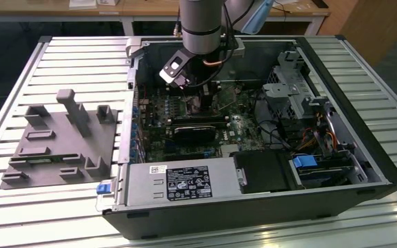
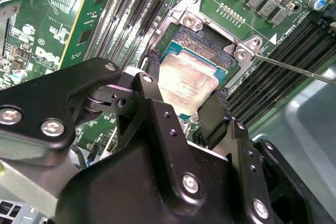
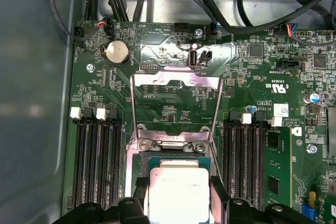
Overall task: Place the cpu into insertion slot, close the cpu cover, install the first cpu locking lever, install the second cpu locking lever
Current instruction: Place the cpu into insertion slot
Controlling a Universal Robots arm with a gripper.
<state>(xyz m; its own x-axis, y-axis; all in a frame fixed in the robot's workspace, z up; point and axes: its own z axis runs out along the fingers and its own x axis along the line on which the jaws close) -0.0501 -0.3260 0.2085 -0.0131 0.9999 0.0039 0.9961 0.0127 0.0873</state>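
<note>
An open computer case (image 1: 364, 170) is set on the slatted counter (image 1: 60, 57), and the insertion slot (image 2: 203, 38) on its motherboard (image 3: 252, 72) is taken as the reference point. The tool (image 2: 185, 88) is positioned directly over the slot. Its two black fingers (image 2: 212, 114) are pressed against opposite edges of the cpu (image 3: 178, 187), which is pinched between them. The cpu is held at the slot, over its dark centre; whether it is fully seated cannot be told. The cpu cover (image 3: 175, 80) is seen swung up from one edge of the slot, so it is not yet closed. A thin locking lever (image 2: 294, 70) is seen lying free beside the slot. Placing is judged to be in hand, while the cover and both levers remain to be done.
</note>
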